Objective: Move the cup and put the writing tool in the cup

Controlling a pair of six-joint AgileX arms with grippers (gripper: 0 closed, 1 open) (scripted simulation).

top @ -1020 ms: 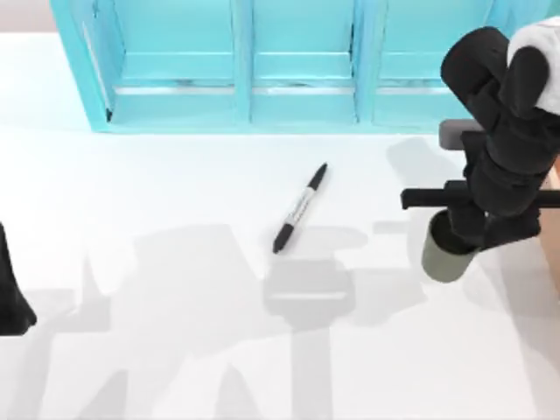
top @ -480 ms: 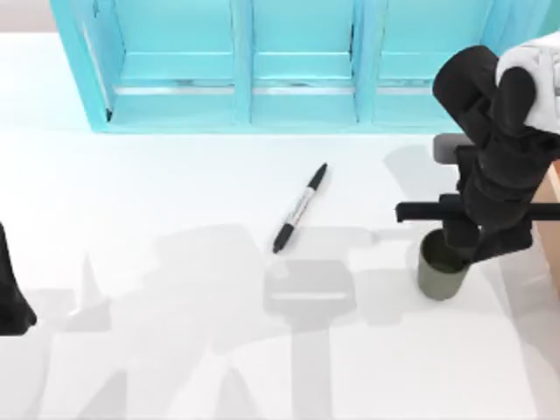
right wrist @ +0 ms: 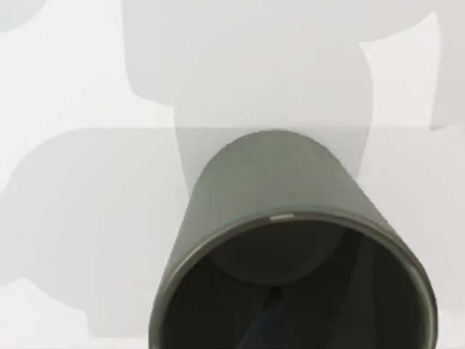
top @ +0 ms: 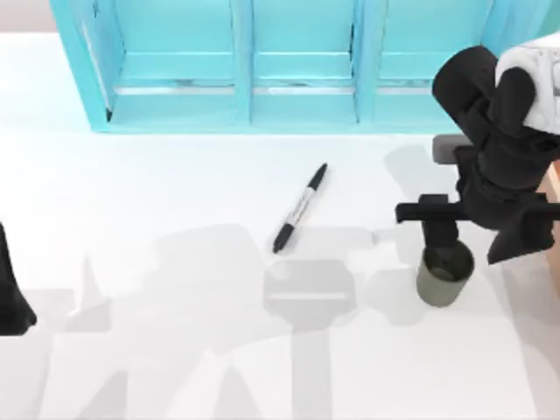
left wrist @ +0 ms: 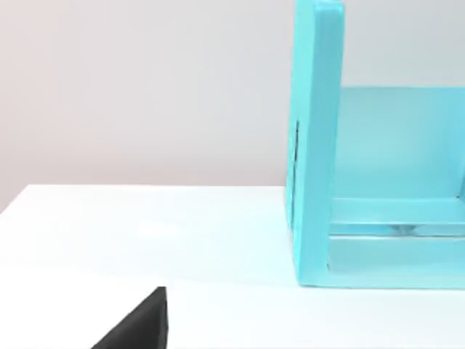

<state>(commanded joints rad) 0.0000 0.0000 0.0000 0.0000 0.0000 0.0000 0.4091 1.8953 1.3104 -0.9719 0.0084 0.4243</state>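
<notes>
Claw point(top: 477, 254) of the right arm sits at the right side of the surface point(top: 175, 350) in the top view, directly over the dark olive-green cup point(top: 444, 275). Whether its fingers are apart or together cannot be told from these views, since the arm's black body covers them. The cup stands upright on the surface with its open mouth showing just below the claw's crossbar; the right wrist view looks down into it point(right wrist: 290, 247) at close range, with the rim and dark interior visible and grey shadows on the white surface around it.

Well apart from the cup, toward the middle of the surface, the marker pen point(top: 300, 208) lies flat and slanted, its black cap end pointing up and to the right, its grey-white barrel between the two black ends.

Behind it, a turquoise shelf unit point(top: 236, 61) runs along the far edge.

At the left edge of the top view, the left arm's claw point(top: 10, 293) is parked.
</notes>
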